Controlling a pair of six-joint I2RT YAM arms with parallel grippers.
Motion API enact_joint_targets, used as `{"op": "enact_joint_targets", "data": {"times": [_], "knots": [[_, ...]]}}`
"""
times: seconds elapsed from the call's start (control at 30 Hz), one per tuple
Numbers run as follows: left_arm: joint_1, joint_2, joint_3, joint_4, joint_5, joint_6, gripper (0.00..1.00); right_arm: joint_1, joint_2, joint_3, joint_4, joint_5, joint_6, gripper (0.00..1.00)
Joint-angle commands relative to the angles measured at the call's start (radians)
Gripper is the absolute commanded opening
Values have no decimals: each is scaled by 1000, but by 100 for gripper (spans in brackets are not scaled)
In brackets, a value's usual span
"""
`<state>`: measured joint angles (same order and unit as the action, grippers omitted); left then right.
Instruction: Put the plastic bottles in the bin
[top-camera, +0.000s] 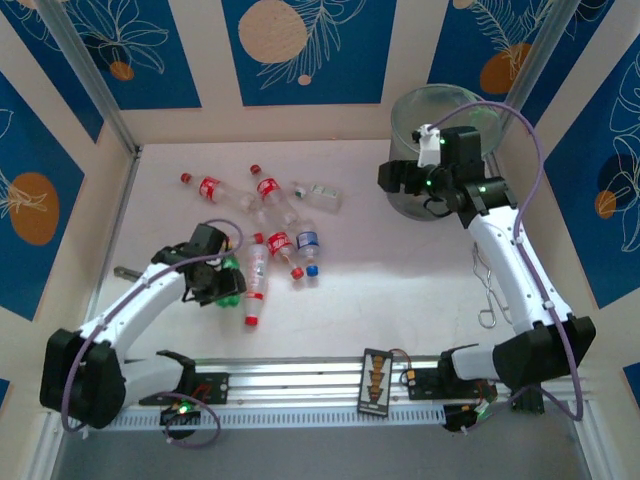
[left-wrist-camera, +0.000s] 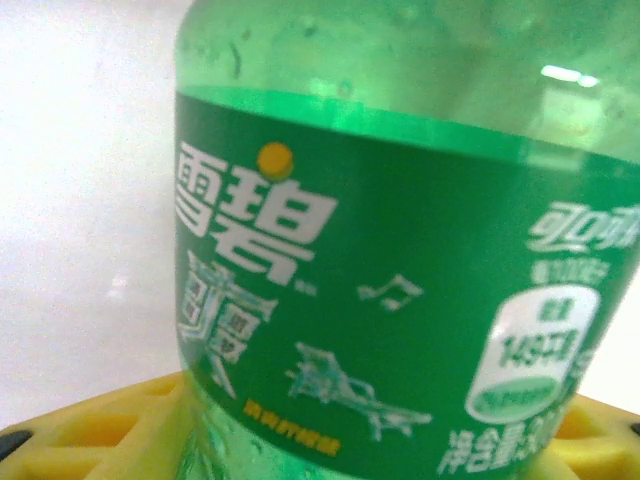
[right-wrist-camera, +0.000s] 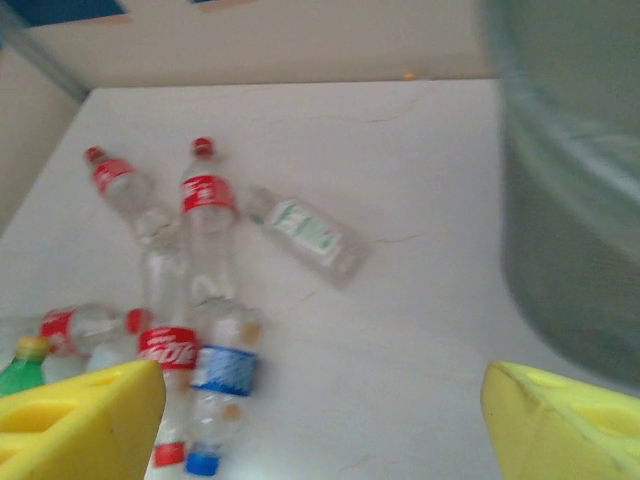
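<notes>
Table (top-camera: 380, 270) is the biggest thing going, a plain white top boxed in by blue patterned panels (top-camera: 300, 50). Next down are the two arms: left arm (top-camera: 130, 310) reaches out over the left side of the table, and right arm (top-camera: 510, 260) stretches up the right side toward the far corner. Then the bin (top-camera: 455, 100), standing upright in that far right corner, translucent grey-green. From the right wrist it's just a blurry wall on the right. Right gripper (top-camera: 395, 178) hangs just left of the bin with its yellow fingers (right-wrist-camera: 90, 420) spread wide and nothing between them. Left gripper (top-camera: 212, 283) is down at the near left edge of the bottle heap with its jaws clamped on the green bottle (left-wrist-camera: 400, 300). Yellow pads sit against both sides of it, and the green label is right up in the wrist camera. The other plastic bottles (top-camera: 280, 243) lie on their sides in a loose bunch left of centre, well apart from the bin. There are two red-capped ones at the far end, a white-labelled one (top-camera: 320, 195) angled off to their right, a blue-capped one (top-camera: 308, 245) beside a red-labelled one in the middle, and one more (top-camera: 256, 285) pointing its red cap toward the near edge. Smallest bit: a bent wire piece (top-camera: 487, 295) lying by the right arm.
</notes>
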<state>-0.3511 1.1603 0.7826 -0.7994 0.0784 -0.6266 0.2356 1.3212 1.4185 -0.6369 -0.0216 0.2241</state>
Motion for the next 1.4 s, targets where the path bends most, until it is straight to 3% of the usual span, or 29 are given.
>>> {"op": "enact_joint_targets", "data": {"times": [0.0, 0.13, 0.33, 0.47, 1.0, 1.27, 1.37], "knots": [[-24, -46, 90, 65, 82, 20, 45, 65, -26, -26, 37, -117, 43, 83], [-56, -14, 122, 340, 182, 26, 40, 147, 17, -49, 91, -236, 136, 83], [-165, 159, 242, 597, 201, 134, 37, 227, 140, -57, 192, -386, 263, 82], [-218, 266, 273, 811, 281, 95, 27, 241, 200, -56, 251, -430, 309, 81], [-315, 388, 420, 801, 387, 120, 26, 191, 275, -70, 290, -414, 295, 77], [-324, 387, 426, 775, 359, 126, 29, 177, 263, -89, 311, -410, 300, 59], [-324, 383, 416, 784, 335, 123, 37, 174, 255, -98, 311, -404, 302, 55]]}}
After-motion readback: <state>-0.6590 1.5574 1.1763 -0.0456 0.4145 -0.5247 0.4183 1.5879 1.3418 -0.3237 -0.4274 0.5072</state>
